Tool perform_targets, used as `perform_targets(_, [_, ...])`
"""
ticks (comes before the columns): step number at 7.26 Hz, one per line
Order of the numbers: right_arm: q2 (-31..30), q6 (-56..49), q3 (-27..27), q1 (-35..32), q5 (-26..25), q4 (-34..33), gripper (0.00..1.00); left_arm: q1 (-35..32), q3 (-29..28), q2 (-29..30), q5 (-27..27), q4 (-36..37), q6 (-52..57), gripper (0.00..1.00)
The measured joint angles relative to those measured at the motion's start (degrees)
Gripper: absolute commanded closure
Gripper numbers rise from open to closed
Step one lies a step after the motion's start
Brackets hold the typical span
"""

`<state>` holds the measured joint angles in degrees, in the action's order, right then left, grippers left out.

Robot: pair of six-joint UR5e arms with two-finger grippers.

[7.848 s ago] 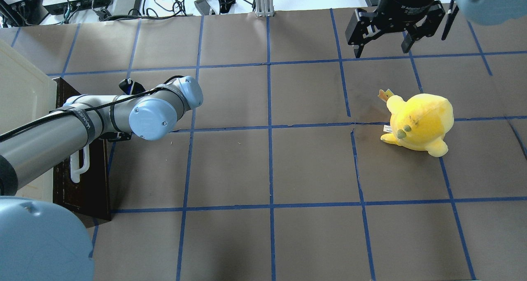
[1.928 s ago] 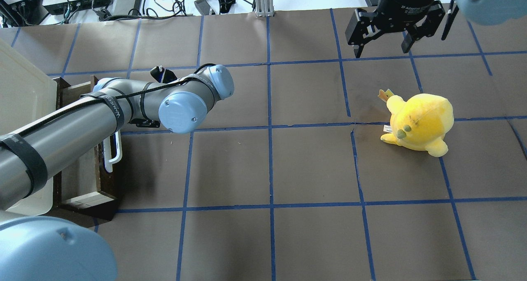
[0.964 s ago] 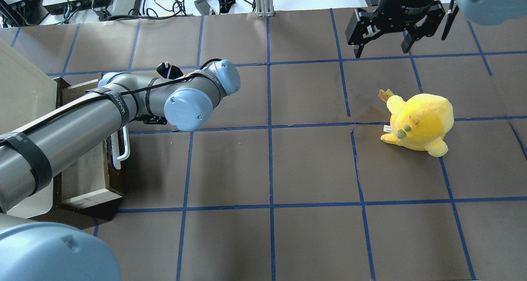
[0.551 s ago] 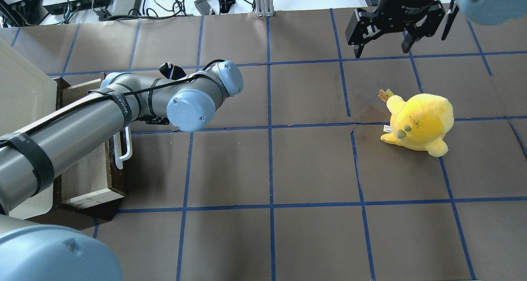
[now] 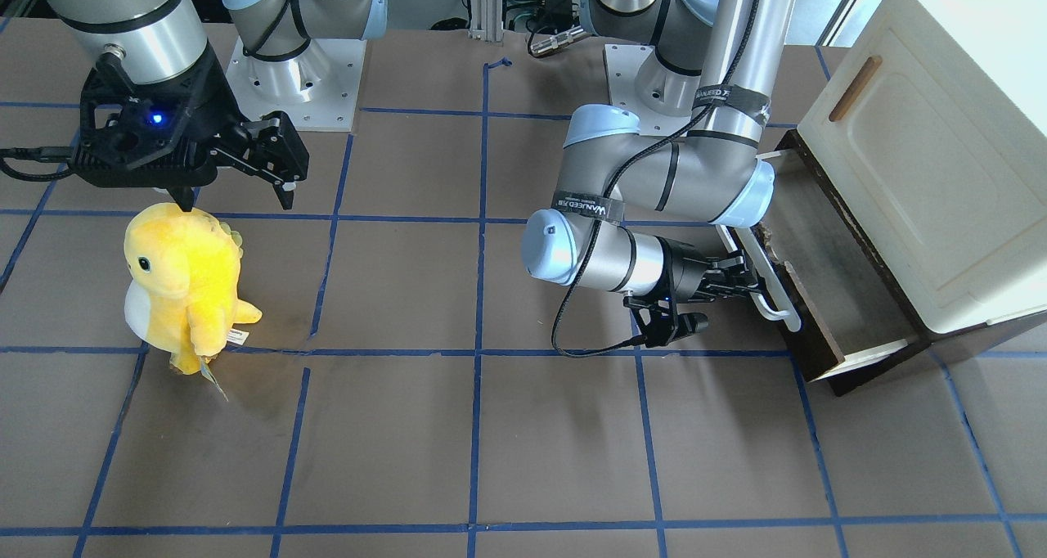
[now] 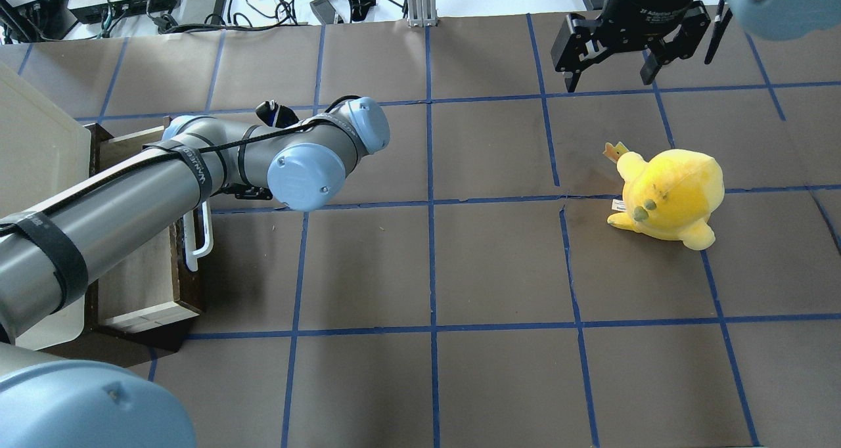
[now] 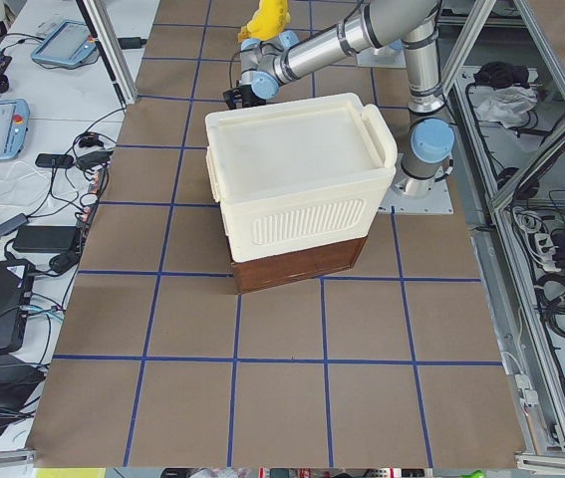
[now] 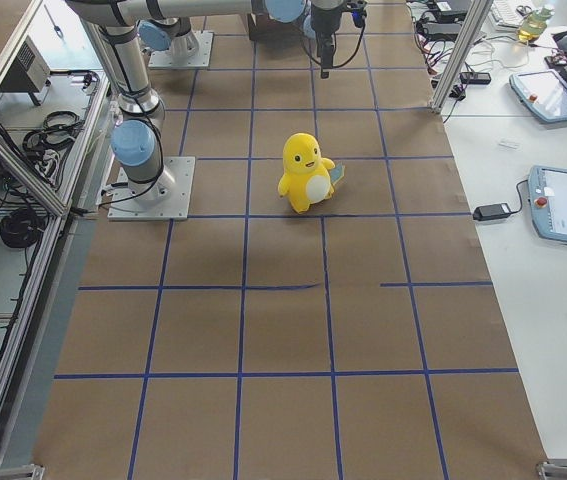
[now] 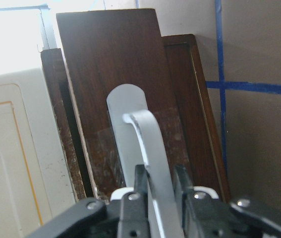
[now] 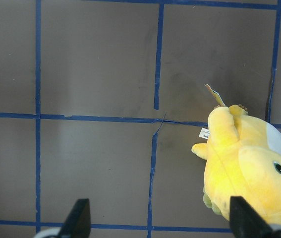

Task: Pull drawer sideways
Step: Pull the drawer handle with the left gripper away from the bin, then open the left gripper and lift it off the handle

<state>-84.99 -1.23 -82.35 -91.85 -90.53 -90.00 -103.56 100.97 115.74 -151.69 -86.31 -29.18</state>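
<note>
Brown blue-taped table (image 6: 499, 264). Drawer (image 5: 818, 296) out of cabinet (image 5: 924, 173); my left gripper (image 9: 159, 174) clamps its handle (image 9: 130, 106), right gripper (image 6: 609, 80) wide, empty.

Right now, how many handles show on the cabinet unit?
2. A long white bar handle on the dark-brown wooden drawer, clamped by the left gripper; a small wooden handle on the cream cabinet panel. Other faces may hide more.

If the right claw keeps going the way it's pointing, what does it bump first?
Probably the brown table, right beside the yellow plush toy. The open right gripper points straight down. One finger lines up with the toy's edge in the wrist view, so it might brush that first; depth is unclear.
</note>
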Motion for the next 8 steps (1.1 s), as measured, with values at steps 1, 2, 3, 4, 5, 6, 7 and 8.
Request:
perform_targets(1, [0.0,0.0,0.0,0.0,0.0,0.0,0.00,-0.1,0.0,0.0,0.1,0.0,0.0,0.71])
perform_targets(2, [0.0,0.0,0.0,0.0,0.0,0.0,0.00,-0.2,0.0,0.0,0.1,0.0,0.0,0.68])
perform_targets(3, [0.0,0.0,0.0,0.0,0.0,0.0,0.00,-0.2,-0.1,0.0,0.2,0.0,0.0,0.67])
perform_targets(4, [0.0,0.0,0.0,0.0,0.0,0.0,0.00,-0.2,-0.3,0.0,0.2,0.0,0.0,0.67])
perform_targets(5, [0.0,0.0,0.0,0.0,0.0,0.0,0.00,-0.2,-0.7,0.1,0.5,0.0,0.0,0.66])
perform_targets(6, [0.0,0.0,0.0,0.0,0.0,0.0,0.00,-0.2,-1.1,0.2,0.9,0.0,0.0,0.60])
perform_targets(7, [0.0,0.0,0.0,0.0,0.0,0.0,0.00,-0.3,-1.3,0.4,1.1,0.0,0.0,0.42])
perform_targets(8, [0.0,0.0,0.0,0.0,0.0,0.0,0.00,-0.3,-1.4,0.4,1.2,0.0,0.0,0.31])
